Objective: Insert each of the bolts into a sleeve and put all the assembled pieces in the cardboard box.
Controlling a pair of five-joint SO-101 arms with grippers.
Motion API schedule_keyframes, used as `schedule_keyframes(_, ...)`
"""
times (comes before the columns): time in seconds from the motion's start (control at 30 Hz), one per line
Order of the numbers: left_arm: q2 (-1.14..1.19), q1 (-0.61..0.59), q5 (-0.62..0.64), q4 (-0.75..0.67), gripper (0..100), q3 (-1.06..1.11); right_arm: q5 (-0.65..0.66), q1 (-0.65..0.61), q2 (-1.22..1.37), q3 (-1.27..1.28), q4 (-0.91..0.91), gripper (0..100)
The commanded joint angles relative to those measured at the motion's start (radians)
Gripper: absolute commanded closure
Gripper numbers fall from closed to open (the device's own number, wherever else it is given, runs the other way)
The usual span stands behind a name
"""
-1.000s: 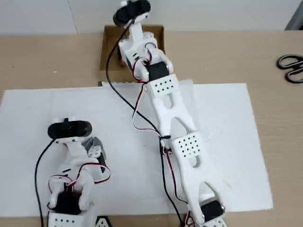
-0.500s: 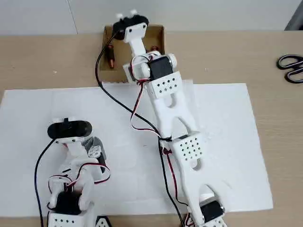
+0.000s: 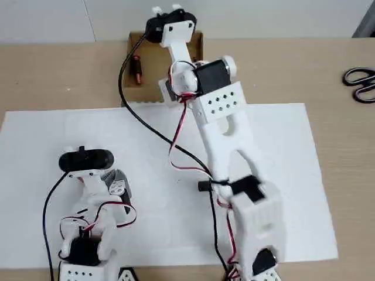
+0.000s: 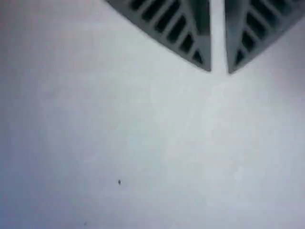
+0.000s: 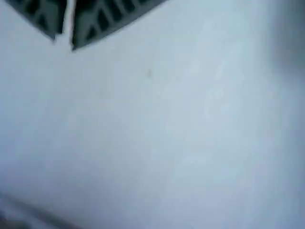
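Left hand point(image 4: 219, 70) and right hand point(image 5: 63, 43) each pressed together; bolt-and-sleeve piece point(image 3: 136, 69) inside far cardboard box point(image 3: 151, 81).

Matt cardboard box point(image 3: 151, 81); smooth white paper sheet point(image 3: 58, 134); wood-look table point(image 3: 58, 70).

Wooden table point(image 3: 58, 70), white wall point(image 3: 263, 17)

A white paper sheet point(image 3: 281, 146) covers the wooden worktop point(image 3: 58, 70), lying beneath the left jaws. Black scissors point(image 3: 360, 84) lie on bare wood, well apart from both arms' jaws.
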Motion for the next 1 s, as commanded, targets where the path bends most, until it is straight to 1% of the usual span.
schedule_keyframes(0.0,-0.011,0.003,-0.003,-0.020,99,-0.004,-0.012,-0.002,-0.197,0.224,0.008,99.3)
schedule_keyframes(0.23,-0.011,0.003,-0.003,-0.020,99,-0.004,-0.009,-0.002,-0.340,0.595,0.008,99.4)
schedule_keyframes(0.43,-0.011,0.003,-0.003,-0.020,99,-0.004,0.014,-0.001,-0.401,0.812,0.007,99.1)
schedule_keyframes(0.5,-0.011,0.003,-0.003,-0.020,99,-0.004,0.081,-0.001,-0.407,0.855,-0.001,99.1)
schedule_keyframes(0.6,-0.011,0.003,-0.003,-0.020,99,-0.004,0.236,-0.001,-0.412,0.890,0.002,99.0)
schedule_keyframes(0.7,-0.011,0.003,-0.003,-0.020,99,-0.004,0.400,0.001,-0.412,0.896,0.004,99.5)
schedule_keyframes(0.9,-0.011,0.003,-0.003,-0.020,99,-0.004,0.661,-0.001,-0.414,0.898,0.005,98.9)
schedule_keyframes(0.97,-0.011,0.003,-0.002,-0.020,99,-0.004,0.741,-0.001,-0.415,0.898,0.002,97.1)
